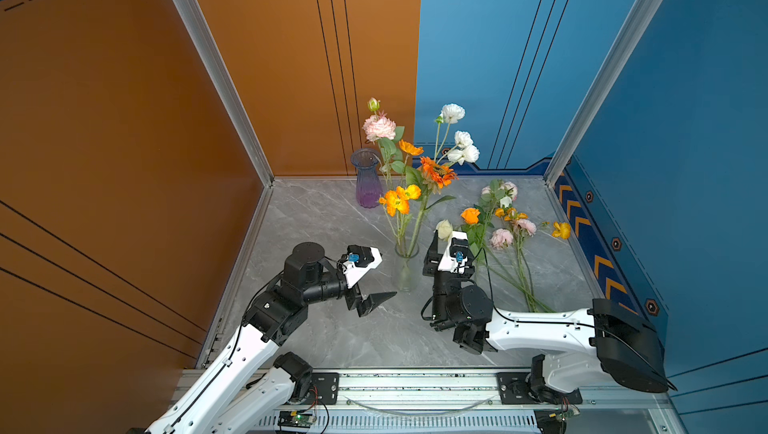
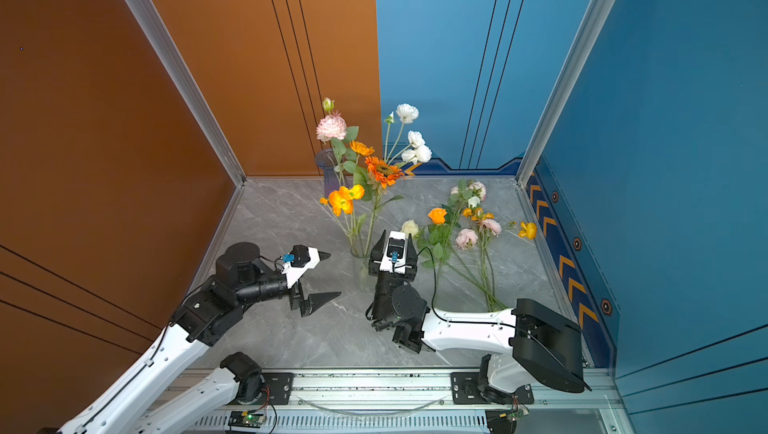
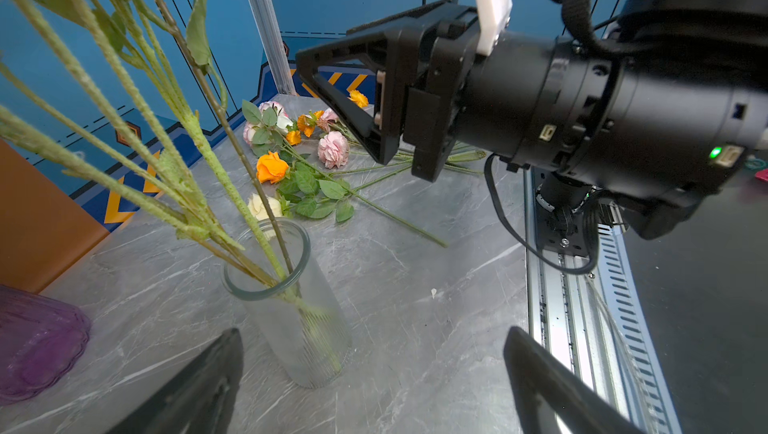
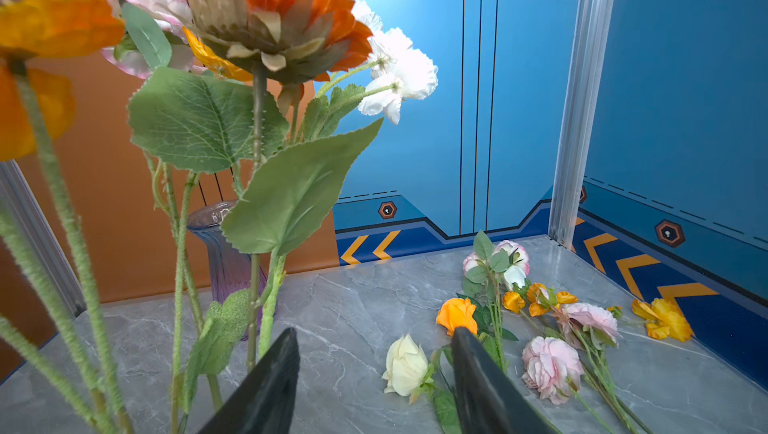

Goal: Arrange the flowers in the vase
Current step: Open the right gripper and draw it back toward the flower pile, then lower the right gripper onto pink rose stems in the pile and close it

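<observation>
Green-stemmed flowers (image 1: 435,172), pink, white and orange, stand in the clear vase (image 1: 406,276); loose blooms (image 1: 501,238) lie on the grey worktop (image 1: 332,328) beside it. Left end effector (image 2: 332,274) and right end effector (image 4: 374,334) gape, empty.

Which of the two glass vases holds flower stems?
The clear ribbed glass vase in mid-table holds them; the purple glass vase farther back holds none.

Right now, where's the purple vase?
In both top views the purple vase stands at the table's back edge by the orange wall, behind and left of the clear vase.
</observation>
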`<state>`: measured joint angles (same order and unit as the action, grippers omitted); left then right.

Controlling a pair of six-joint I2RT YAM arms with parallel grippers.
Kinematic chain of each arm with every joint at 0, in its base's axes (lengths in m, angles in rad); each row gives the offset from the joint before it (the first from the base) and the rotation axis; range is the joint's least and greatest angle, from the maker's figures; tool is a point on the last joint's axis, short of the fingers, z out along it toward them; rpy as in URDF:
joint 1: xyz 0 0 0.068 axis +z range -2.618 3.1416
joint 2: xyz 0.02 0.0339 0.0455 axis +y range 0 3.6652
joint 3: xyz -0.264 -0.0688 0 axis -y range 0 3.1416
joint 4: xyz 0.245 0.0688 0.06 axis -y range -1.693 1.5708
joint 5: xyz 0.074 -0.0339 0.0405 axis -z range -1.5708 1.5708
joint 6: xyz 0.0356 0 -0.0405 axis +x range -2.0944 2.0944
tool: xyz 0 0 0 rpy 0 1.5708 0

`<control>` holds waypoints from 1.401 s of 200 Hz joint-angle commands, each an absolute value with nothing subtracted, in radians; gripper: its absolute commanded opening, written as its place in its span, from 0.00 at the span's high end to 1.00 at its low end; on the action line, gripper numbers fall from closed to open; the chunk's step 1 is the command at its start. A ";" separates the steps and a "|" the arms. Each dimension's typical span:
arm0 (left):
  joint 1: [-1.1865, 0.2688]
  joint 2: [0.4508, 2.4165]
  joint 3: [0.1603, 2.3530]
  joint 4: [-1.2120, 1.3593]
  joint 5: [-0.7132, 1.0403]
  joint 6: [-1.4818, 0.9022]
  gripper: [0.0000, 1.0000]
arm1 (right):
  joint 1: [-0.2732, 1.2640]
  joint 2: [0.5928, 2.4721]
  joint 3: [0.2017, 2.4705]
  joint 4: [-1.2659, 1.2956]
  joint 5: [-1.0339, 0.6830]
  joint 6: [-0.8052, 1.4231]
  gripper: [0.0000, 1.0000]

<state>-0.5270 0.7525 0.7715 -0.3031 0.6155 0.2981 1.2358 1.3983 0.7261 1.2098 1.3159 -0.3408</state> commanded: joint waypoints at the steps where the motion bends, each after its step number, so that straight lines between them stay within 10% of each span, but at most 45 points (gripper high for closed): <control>1: -0.542 0.749 0.762 -0.285 0.635 0.322 0.02 | 1.222 1.320 0.712 1.094 1.346 -0.328 0.40; 59: -0.699 0.891 0.900 -0.273 0.512 0.359 0.02 | 1.002 0.969 0.730 0.144 1.083 0.347 0.43; 127: -0.936 1.187 1.130 -0.359 0.428 0.468 0.02 | 0.605 0.726 0.758 -0.356 0.816 0.528 0.30; 196: -0.973 1.209 1.037 -0.280 0.280 0.410 0.02 | 0.191 1.103 0.831 -0.427 0.109 0.602 0.34; 280: -0.968 1.185 1.008 -0.278 0.264 0.423 0.02 | 0.177 1.625 0.967 -0.204 0.009 0.589 0.56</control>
